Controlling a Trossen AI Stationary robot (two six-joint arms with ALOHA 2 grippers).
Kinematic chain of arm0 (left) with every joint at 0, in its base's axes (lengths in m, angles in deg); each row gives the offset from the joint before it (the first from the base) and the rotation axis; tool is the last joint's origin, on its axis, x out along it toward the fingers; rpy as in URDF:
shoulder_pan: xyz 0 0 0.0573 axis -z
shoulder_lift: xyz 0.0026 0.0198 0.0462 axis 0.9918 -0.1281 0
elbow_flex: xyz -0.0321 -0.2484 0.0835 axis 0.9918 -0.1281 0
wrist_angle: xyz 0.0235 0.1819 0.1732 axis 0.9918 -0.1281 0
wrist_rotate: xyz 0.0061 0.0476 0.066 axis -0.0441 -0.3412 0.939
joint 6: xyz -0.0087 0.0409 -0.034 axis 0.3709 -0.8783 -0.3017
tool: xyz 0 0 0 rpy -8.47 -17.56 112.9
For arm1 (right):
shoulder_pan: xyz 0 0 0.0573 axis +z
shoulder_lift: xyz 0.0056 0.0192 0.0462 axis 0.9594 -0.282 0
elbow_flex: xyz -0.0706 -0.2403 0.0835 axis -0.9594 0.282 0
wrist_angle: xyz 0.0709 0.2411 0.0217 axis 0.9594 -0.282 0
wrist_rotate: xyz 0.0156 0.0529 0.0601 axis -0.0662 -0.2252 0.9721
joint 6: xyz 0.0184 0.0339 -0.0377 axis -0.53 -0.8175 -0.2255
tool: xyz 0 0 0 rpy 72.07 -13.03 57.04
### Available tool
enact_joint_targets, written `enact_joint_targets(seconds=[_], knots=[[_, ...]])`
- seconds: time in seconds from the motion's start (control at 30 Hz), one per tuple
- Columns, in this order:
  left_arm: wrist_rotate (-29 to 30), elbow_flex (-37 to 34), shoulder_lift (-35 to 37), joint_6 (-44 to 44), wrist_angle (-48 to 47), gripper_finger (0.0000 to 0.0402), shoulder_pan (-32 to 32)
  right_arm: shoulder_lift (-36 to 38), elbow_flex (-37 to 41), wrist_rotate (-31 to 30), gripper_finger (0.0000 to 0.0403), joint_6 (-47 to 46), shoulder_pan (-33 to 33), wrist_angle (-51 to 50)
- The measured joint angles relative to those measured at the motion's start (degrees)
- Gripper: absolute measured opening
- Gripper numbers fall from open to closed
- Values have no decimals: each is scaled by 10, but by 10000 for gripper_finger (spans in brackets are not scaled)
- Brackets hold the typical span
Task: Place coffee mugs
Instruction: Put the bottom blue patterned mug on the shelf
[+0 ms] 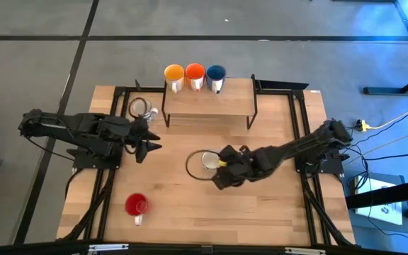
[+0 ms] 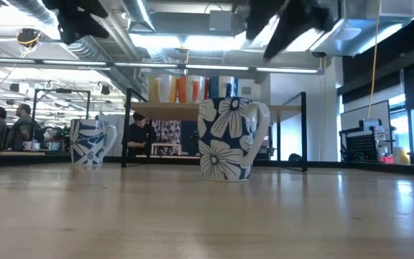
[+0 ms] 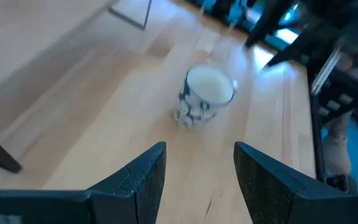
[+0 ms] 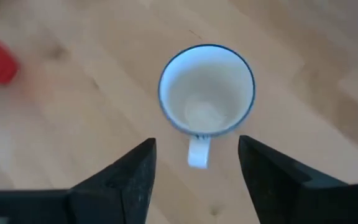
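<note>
- Seen from the high view only: yellow mug (image 1: 173,74), orange mug (image 1: 195,74) and dark blue mug (image 1: 216,74) lined up on the raised shelf (image 1: 207,99) at the desk's (image 1: 275,205) 12 o'clock edge; red mug (image 1: 137,205) alone near 7 o'clock.
- Seen from the low view only: flower pattern in blue on the near patterned mug (image 2: 228,138), handle out to one side; a second patterned mug (image 2: 90,141) farther back; people in the room behind.
- Shown by the right wrist view alone: near patterned mug's white inside, blue rim and handle turned toward the right tool (image 4: 194,168); fingers apart, above the mug, holding nothing.
- Shown by the left wrist view: left tool (image 3: 197,171) with fingers apart, empty, aimed across the desk at the same mug (image 3: 205,93), well apart from it.
- Left arm stretched in from 9 o'clock, tool (image 1: 149,139) just beside the second patterned mug (image 1: 141,108) at 10 o'clock.
- Right arm reaching in from 3 o'clock, held high toward centre, tool (image 1: 217,170) beside the central mug (image 1: 210,160).
</note>
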Motion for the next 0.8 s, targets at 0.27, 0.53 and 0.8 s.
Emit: enact_joint_targets(seconds=[0.27,0.53,0.8], knots=[[-35,0,-129,29,117,183,5,86,42,-104,215,14,92,-50],[-28,52,-256,86,146,183,2,178,187,-128,215,-141,187,-49],[-16,177,-389,159,115,183,3,215,261,-123,215,-164,221,-50]])
